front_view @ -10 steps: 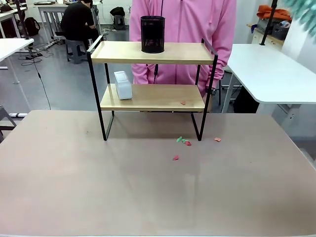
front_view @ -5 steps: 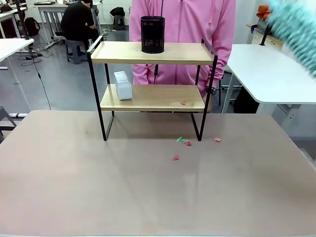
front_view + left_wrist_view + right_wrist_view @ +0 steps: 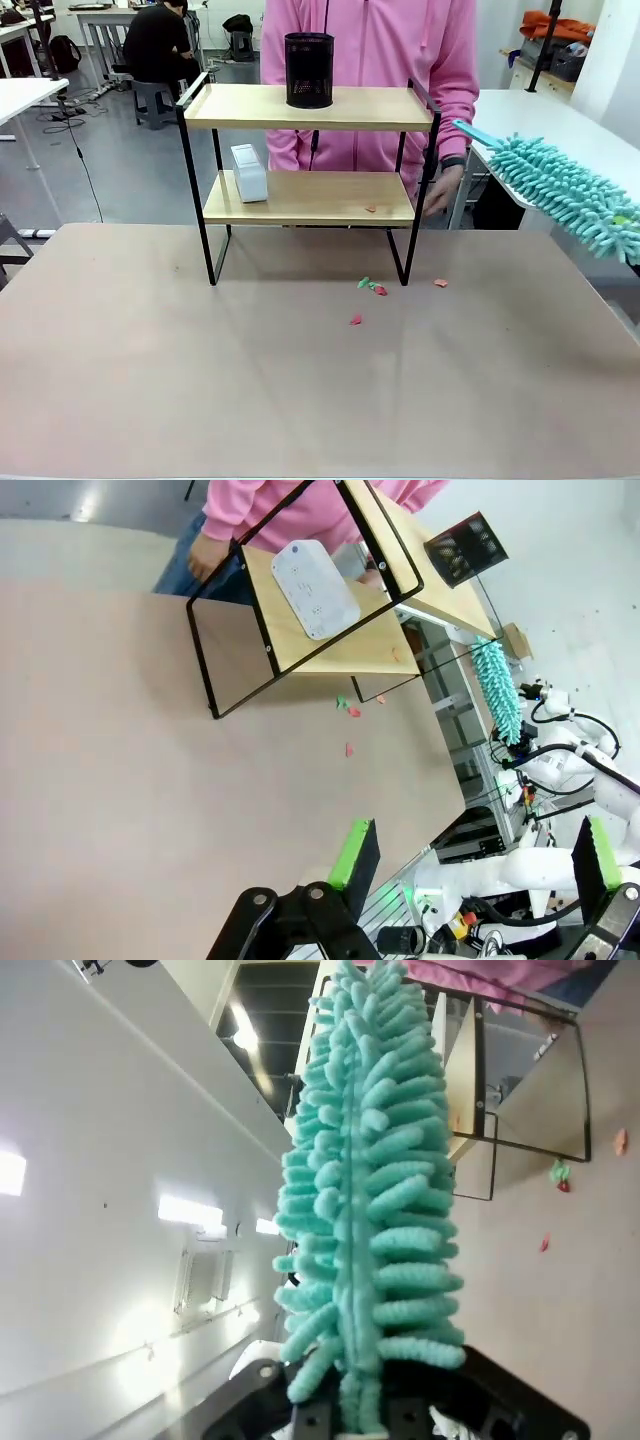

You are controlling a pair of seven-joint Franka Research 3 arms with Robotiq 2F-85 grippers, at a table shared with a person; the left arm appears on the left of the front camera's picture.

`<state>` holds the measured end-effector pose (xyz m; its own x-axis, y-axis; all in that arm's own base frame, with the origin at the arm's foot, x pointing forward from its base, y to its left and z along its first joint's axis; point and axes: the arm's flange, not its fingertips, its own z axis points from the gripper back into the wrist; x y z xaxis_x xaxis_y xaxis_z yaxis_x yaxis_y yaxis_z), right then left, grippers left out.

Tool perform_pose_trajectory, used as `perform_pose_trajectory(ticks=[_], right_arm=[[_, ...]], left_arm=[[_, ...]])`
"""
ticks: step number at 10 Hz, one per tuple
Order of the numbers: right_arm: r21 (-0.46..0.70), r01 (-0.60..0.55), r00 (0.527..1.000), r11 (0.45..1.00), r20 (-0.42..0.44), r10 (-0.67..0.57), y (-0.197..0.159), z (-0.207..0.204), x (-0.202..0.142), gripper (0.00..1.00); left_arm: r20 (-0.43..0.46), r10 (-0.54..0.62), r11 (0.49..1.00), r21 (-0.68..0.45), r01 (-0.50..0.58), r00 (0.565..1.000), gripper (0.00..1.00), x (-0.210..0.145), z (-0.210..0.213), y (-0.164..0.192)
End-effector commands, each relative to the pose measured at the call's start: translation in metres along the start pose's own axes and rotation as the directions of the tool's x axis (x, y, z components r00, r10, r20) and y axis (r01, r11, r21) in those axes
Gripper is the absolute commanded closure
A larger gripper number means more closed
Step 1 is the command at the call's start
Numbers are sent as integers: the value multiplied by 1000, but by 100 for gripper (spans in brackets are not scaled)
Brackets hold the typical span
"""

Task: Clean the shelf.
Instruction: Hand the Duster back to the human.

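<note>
1. In the front view the shelf (image 3: 310,170) stands at the far side of the desk (image 3: 200,380), directly in front of a person in a pink top (image 3: 370,60). A black mesh cup (image 3: 309,69) sits on its top board and a white box (image 3: 248,172) on the left of its lower board.
2. A small reddish scrap (image 3: 371,208) lies on the lower board near its right end; more scraps (image 3: 372,286) lie on the desk by the shelf's right front leg.
3. The same view shows a teal fluffy duster (image 3: 565,193) slanting in from the right edge, its handle pointing toward the shelf's upper right corner but apart from it. The person's hand (image 3: 437,189) is by the right rear post.
4. The left wrist view adds the left pincer (image 3: 470,855), its jaws spread wide with nothing between them, above bare desk well apart from the shelf.
5. The right wrist view looks up the duster's length: the right pincer (image 3: 370,1400) is clamped on the fluffy head's end, with the shelf beyond the duster's handle.
6. One second earlier only a blurred teal edge showed in the front view's top right corner; the duster has since swung down and leftward toward the shelf, and the person's hand has come into view. Shelf, cup, box and scraps are unmoved.
</note>
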<state>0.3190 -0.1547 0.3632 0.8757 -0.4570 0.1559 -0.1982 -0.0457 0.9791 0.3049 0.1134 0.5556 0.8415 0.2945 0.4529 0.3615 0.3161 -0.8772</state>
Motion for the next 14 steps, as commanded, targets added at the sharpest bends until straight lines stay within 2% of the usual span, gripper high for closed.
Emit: perform_pose_trajectory(ticks=[1,3,10,11,13,14], right_arm=[[1,13,999,1000,33,-13,11,-3,9,100],[-28,21,999,999,37,-19,8,-7,8,100],[-16,20,999,1000,36,-20,4,-9,10,100],[-15,24,999,1000,40,-23,3,-11,11,57],[-17,15,999,1000,30,-14,5,-15,12,0],[-15,3,1000,1000,23,-3,8,-16,11,0]], left_arm=[[-4,-7,1000,6,7,1000,0,1,0,-1],[-4,-7,1000,6,7,1000,0,1,0,-1],[-4,-7,1000,6,7,1000,0,1,0,-1],[-4,-7,1000,6,7,1000,0,1,0,-1],[-4,-7,1000,6,7,1000,0,1,0,-1],[-4,-7,1000,6,7,1000,0,1,0,-1]])
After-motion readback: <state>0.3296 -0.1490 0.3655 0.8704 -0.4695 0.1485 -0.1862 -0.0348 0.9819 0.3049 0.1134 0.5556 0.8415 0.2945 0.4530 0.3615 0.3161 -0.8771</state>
